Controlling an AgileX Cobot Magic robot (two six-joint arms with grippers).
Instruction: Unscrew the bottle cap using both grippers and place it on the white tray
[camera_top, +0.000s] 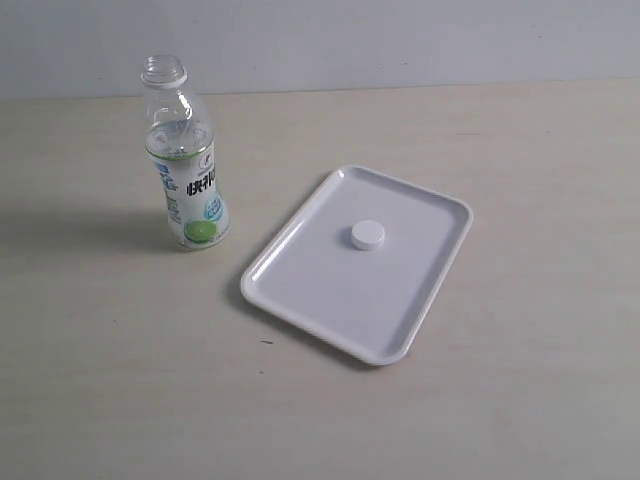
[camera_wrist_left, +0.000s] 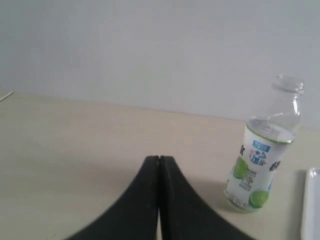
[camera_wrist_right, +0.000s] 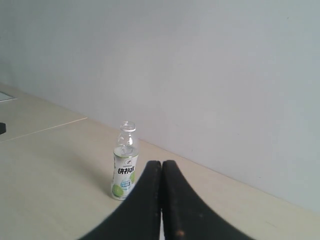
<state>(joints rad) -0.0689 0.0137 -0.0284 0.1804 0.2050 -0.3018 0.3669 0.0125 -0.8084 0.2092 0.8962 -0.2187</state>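
The bottle cap (camera_top: 367, 235) lies flat near the middle of the white tray (camera_top: 330, 295), which rests at the centre of the table (camera_top: 520, 390). The bottle (camera_top: 186, 170) stands upright and uncapped toward the table's far edge, left of the tray. The left hand (camera_wrist_left: 159, 159) and the right hand (camera_wrist_right: 161, 163) are each closed finger against finger, holding nothing. Both are apart from the cap, and the bottle stands nearer the left one.

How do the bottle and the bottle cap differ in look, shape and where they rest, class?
The bottle is tall and clear with a printed label; the bottle cap is a low, plain white disc. The bottle stands upright on the table, beside the white tray; the bottle cap lies flat on the white tray. Both are round in outline.
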